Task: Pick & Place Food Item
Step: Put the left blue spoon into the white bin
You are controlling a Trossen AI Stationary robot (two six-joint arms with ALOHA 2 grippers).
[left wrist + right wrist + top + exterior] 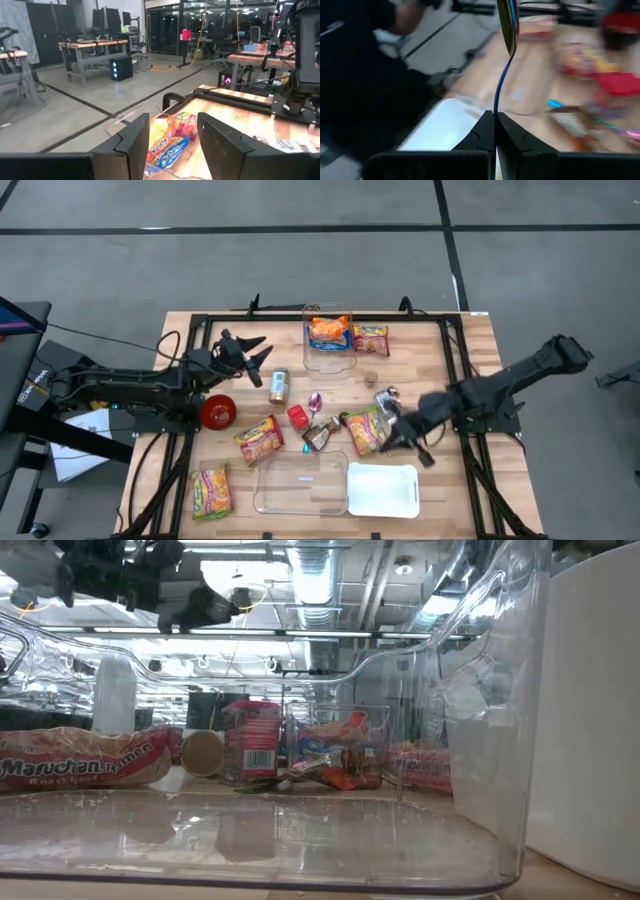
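The wooden desk carries a clear bin at its near edge. Well beyond the bin, the left claw hangs spread open. Just beside the bin (toward the white lid), the right claw pinches a thin spoon.

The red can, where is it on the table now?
In the high view the red can sits on the table's left side, just below the left arm, with a ramen packet to its right.
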